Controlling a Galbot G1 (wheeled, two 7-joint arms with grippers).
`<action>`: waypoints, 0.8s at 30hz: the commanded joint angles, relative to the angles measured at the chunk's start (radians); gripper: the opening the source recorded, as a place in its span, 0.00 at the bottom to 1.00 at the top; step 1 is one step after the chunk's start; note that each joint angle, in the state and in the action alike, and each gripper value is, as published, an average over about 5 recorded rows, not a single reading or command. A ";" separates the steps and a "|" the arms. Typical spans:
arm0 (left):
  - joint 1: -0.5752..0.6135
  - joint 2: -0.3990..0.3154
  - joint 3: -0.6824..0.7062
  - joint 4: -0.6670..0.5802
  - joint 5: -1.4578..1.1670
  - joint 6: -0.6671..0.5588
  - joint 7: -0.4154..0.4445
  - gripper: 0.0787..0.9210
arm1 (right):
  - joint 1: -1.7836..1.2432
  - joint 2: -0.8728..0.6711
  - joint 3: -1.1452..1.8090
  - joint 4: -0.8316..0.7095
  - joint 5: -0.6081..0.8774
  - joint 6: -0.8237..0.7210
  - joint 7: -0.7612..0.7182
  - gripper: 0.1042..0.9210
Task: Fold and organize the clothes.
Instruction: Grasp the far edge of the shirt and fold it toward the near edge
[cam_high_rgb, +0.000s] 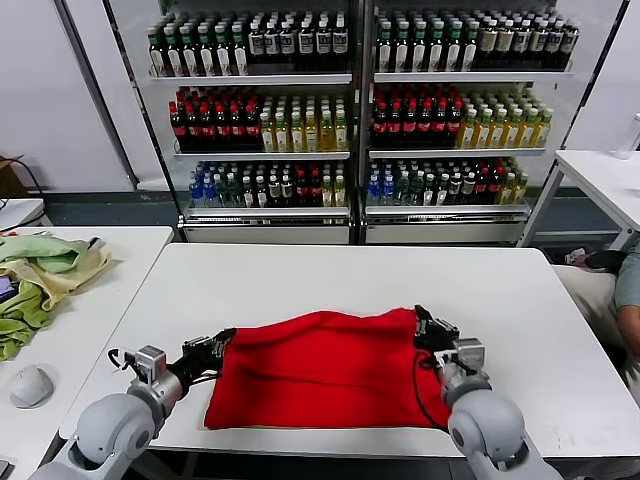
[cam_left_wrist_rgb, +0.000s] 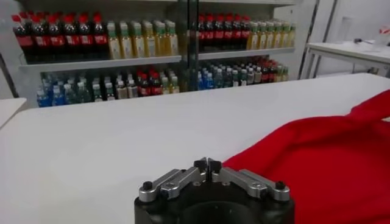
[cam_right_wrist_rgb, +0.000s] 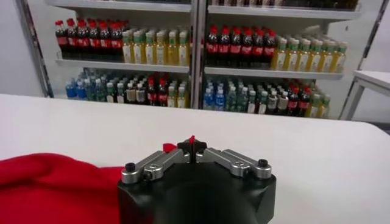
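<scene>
1. Drinks cooler (cam_high_rgb: 355, 120): it stands against the far wall behind the work area. Its shelves carry rows of bottles with red, yellow, green and dark contents. Both wrist views show the same shelves in the background.

2. White table (cam_high_rgb: 330, 280): it stands in front of the cooler and carries the task's garment on its near half. A second table (cam_high_rgb: 90, 300) stands to the robot's left, and a third (cam_high_rgb: 605, 175) is seen further off to its right.

3. Red T-shirt (cam_high_rgb: 320, 368): it lies partly on the white table, near the front edge, its far edge raised between the two grippers. It forms a rough rectangle, wider than it is deep. No print is visible on the upper face.

4. Green and yellow cloths (cam_high_rgb: 40, 275): they lie in a loose heap on the left-hand table, well apart from the shirt.

5. Left gripper (cam_high_rgb: 215, 347): it sits at the left edge of the shirt, low over the table. In the left wrist view its fingertips (cam_left_wrist_rgb: 201, 165) meet, closed; the red fabric (cam_left_wrist_rgb: 317, 164) lies just beside them, and whether any is pinched cannot be told.

6. Right gripper (cam_high_rgb: 432, 330): it sits at the shirt's far right corner. In the right wrist view the fingertips (cam_right_wrist_rgb: 192, 146) are closed on a small peak of red fabric.

7. Computer mouse (cam_high_rgb: 30, 385): it rests on the left-hand table, near the front.
</scene>
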 joint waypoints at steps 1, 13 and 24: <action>0.095 0.013 -0.041 -0.048 -0.003 -0.008 0.015 0.02 | -0.125 -0.012 0.057 0.086 -0.016 -0.011 -0.002 0.02; 0.019 0.028 -0.050 0.019 -0.014 0.004 0.044 0.02 | -0.116 -0.010 0.079 0.071 -0.016 -0.019 0.003 0.02; 0.045 0.040 -0.099 0.008 -0.012 0.093 0.126 0.02 | -0.128 -0.008 0.063 0.066 -0.012 -0.038 -0.002 0.02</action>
